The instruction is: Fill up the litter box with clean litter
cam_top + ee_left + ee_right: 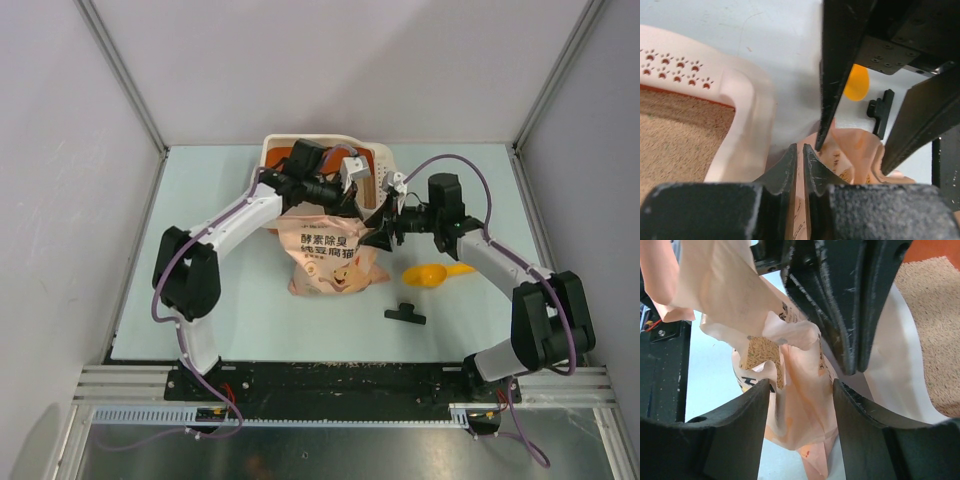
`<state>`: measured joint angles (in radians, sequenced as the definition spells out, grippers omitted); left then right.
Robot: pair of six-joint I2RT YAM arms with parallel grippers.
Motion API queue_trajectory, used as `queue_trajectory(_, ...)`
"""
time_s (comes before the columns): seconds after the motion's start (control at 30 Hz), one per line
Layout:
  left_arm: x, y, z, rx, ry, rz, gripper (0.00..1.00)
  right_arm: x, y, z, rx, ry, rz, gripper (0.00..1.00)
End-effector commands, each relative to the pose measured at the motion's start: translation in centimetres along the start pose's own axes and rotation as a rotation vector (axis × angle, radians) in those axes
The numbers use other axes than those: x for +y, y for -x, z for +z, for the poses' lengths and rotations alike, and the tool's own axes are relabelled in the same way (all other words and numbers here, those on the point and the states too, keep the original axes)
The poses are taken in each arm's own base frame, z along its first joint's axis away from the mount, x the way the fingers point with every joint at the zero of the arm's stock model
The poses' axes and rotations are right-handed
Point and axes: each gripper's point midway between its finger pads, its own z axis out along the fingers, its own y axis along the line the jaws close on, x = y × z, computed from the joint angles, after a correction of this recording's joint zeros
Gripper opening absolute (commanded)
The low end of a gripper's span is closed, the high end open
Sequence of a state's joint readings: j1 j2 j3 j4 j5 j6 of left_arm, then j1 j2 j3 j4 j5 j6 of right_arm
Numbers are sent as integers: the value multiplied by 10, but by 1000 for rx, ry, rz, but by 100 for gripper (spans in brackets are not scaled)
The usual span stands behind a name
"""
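Note:
The cream-white litter box [272, 152] stands at the back centre, mostly hidden by the arms. Beige litter [675, 130] covers its floor, and it also shows in the right wrist view [932, 325]. The pink printed bag [330, 258] stands in front of the box with its top open, and litter [761, 352] shows inside it. My left gripper [800, 147] is shut on the bag's top edge beside the box rim [747, 125]. My right gripper [801, 385] is open, its fingers on either side of the bag's crumpled top [800, 410]. In the top view the left gripper [352, 195] and right gripper [380, 228] meet over the bag.
An orange scoop [435, 272] lies on the table right of the bag and also shows in the left wrist view [856, 82]. A small black clip [405, 315] lies nearer the front edge. Side walls enclose the table.

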<state>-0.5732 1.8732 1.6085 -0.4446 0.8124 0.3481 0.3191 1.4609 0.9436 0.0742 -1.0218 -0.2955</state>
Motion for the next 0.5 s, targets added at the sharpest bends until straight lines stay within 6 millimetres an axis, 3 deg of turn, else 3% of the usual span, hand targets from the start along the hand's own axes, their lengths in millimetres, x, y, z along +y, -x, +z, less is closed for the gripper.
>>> queue_trajectory(0.0,9,32,-31,-53,116,19,13,6,26,4,-70,95,-73,58)
queue_trajectory(0.27,-3,12,-37,-7,81,2,8,-2,28,11,-107,125,-67,61)
queue_trajectory(0.47,-15,10,-33,-12,-6,-33,6,3,32,13,-126,189,-64,63)
